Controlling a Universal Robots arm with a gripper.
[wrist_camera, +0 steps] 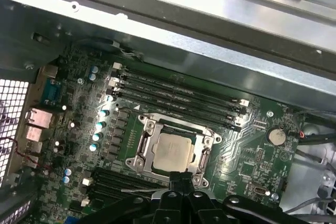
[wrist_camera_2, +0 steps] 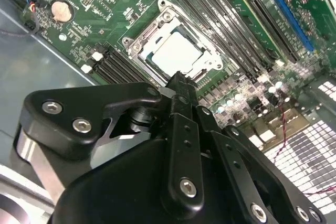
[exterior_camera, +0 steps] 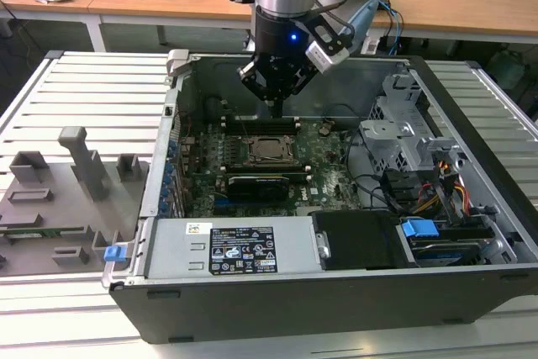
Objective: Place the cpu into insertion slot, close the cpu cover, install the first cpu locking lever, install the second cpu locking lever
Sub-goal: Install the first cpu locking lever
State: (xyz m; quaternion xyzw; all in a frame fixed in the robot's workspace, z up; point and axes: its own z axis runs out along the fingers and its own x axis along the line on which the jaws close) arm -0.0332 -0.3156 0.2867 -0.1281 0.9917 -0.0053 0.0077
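The cpu (exterior_camera: 269, 150) (wrist_camera_2: 176, 53) (wrist_camera: 172, 152) lies flat in the insertion slot (wrist_camera: 157, 124) on the green motherboard (wrist_camera: 252, 166). The silvery cpu cover (wrist_camera_2: 137, 43) (wrist_camera: 143, 153) lies down around the chip, whose pale top shows through its window. My gripper (exterior_camera: 276, 105) (wrist_camera_2: 181, 80) (wrist_camera: 181, 178) hangs a short way above the socket, roughly over its middle. Its black fingers are pressed together with nothing between them. A thin metal rod (wrist_camera: 142, 188) runs along the socket edge close to the fingertips.
Black memory slots (wrist_camera: 178, 95) (wrist_camera_2: 210, 3) flank the socket on two sides. A long black expansion card (exterior_camera: 261, 182) stands just in front of it. Drive cages and cables (exterior_camera: 420, 174) fill the exterior view's right of the case, the power supply (exterior_camera: 227, 250) the front. Grey fixtures (exterior_camera: 76, 174) lie outside at the left.
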